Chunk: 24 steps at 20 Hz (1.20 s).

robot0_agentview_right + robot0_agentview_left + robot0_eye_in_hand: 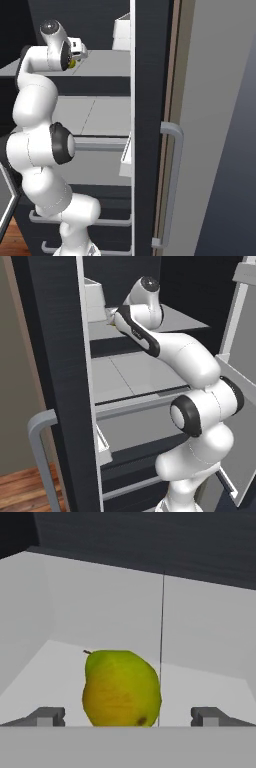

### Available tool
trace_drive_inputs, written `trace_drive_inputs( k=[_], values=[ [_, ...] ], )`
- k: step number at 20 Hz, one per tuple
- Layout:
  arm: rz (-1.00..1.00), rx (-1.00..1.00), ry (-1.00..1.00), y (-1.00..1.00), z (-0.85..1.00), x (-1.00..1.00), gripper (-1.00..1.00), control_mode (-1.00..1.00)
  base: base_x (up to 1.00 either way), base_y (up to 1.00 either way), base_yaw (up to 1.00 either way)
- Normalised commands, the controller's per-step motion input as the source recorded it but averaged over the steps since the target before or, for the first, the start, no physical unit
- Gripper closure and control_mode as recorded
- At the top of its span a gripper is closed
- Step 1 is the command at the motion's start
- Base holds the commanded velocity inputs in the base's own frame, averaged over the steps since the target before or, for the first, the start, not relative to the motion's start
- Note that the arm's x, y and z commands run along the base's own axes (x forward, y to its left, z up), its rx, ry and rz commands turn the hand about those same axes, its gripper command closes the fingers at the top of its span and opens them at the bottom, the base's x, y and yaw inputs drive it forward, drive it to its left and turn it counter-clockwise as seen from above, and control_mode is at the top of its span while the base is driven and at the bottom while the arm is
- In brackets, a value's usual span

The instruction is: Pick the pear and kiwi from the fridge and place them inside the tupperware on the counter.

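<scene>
The yellow-green pear point(121, 688) stands on a pale grey shelf point(210, 682) inside the fridge point(55, 356), close in front of the hand. My gripper point(127, 717) is open, its two fingertips point(47, 716) standing wide on either side of the pear without touching it. In the right base view the hand point(76, 50) reaches over the upper shelf point(102, 64), and a sliver of the pear point(73, 63) shows beneath it. In the left base view the arm's forearm point(137, 328) covers the hand. The kiwi, the tupperware and the counter are out of view.
White bins point(95, 298) point(122, 30) hang on the open doors beside the upper shelf. A lower shelf point(125, 376) and grey drawers point(100, 220) lie beneath. Grey bar handles point(40, 446) point(172, 185) stick out from the doors. The fridge's pale grey back wall point(150, 542) rises behind the pear.
</scene>
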Motion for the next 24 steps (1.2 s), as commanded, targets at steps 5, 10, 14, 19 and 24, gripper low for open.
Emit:
trace_drive_inputs(
  k=[5,10,14,19,24],
  values=[
    [0.0,0.0,0.01,0.0,-0.07,0.2,-1.0,-1.0,0.0,0.0,0.0],
    [0.0,0.0,0.06,0.02,-0.09,0.19,-1.0,-1.0,0.0,0.0,0.0],
    [0.0,0.0,0.05,0.03,-0.1,0.14,-1.0,-1.0,0.0,0.0,0.0],
    [0.0,0.0,0.01,0.09,-0.14,0.01,1.0,-1.0,0.0,0.0,0.0],
    [0.0,0.0,-0.01,0.05,-0.1,0.0,1.0,-1.0,0.0,0.0,0.0]
  ],
)
